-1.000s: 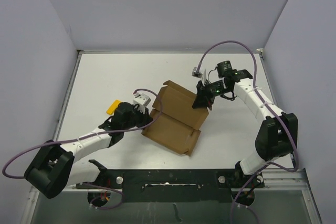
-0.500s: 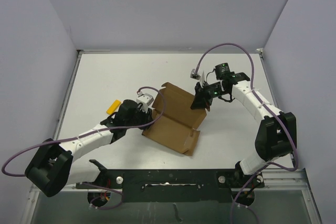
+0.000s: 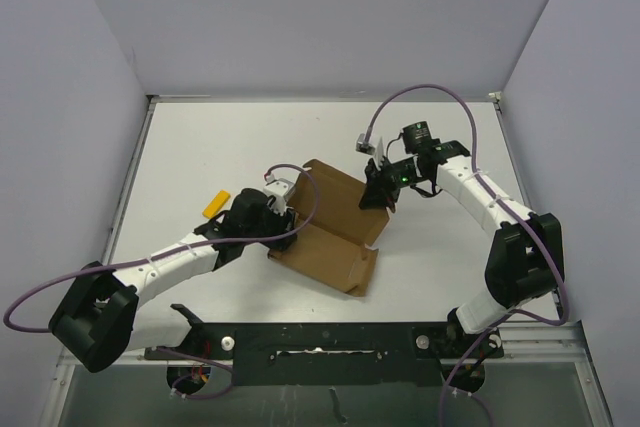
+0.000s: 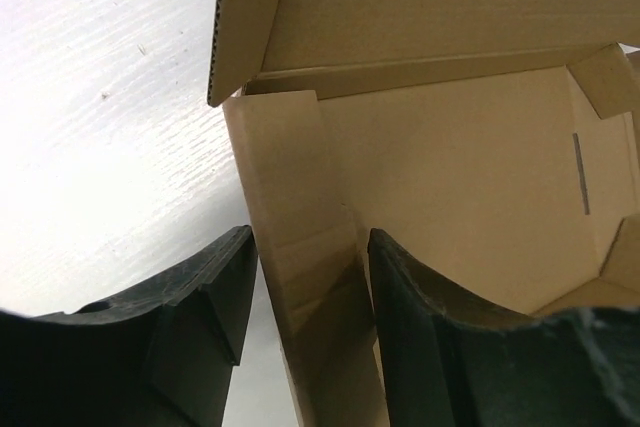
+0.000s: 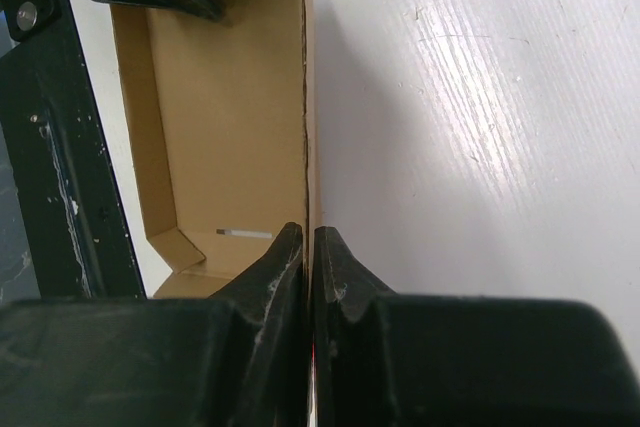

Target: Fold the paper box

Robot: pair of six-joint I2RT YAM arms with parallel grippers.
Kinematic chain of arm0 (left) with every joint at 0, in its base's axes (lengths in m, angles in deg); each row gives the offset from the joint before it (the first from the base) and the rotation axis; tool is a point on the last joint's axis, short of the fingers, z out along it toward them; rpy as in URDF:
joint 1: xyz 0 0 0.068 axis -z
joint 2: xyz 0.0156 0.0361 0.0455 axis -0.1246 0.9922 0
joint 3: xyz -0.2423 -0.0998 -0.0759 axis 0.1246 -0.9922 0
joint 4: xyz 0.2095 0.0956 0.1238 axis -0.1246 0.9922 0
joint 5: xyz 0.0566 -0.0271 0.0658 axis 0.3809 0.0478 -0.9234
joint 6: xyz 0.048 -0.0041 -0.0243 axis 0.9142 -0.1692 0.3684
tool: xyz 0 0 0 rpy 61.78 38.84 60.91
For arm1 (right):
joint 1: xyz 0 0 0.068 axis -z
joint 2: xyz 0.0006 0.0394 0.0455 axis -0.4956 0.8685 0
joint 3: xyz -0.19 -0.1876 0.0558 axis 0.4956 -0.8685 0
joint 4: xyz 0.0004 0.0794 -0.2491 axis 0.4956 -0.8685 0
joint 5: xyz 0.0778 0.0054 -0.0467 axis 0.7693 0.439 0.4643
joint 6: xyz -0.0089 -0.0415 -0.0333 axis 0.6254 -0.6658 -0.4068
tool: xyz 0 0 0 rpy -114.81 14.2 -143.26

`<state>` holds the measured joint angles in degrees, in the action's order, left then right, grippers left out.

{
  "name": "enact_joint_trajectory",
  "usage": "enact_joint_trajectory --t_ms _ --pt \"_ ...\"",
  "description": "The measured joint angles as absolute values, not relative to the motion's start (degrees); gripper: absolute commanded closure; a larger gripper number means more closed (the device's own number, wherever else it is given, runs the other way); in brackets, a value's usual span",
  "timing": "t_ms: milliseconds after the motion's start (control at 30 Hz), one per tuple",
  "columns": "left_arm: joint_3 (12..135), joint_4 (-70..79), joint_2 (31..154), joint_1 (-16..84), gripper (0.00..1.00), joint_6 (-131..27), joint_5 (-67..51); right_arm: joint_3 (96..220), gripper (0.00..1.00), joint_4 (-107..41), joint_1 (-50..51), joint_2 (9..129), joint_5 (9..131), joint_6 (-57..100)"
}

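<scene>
Left gripper [image 4: 310, 247] has loosened, jaws apart astride a flap of the paper box [image 3: 328, 250]; right gripper [image 5: 308, 239] keeps pinching its raised wall.

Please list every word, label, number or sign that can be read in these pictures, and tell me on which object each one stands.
No text can be read in any view.
Brown cardboard paper box: plain, no print; only a short grey line on its inside, not a letter.
Small yellow object on the white table: too small to show any marking.
</scene>
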<state>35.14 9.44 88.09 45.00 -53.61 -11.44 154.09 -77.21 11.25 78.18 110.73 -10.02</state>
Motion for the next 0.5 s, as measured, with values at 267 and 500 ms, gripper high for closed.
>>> enact_joint_trajectory --t_ms 267,500 --pt "35.31 10.97 88.05 44.92 0.34 -56.86 -9.86 153.82 1.0 -76.42 10.46 78.16 109.16 -10.13" --pt "35.88 12.89 86.82 42.95 0.19 -61.48 -7.68 153.71 1.0 -75.74 9.72 78.16 108.18 -10.61"
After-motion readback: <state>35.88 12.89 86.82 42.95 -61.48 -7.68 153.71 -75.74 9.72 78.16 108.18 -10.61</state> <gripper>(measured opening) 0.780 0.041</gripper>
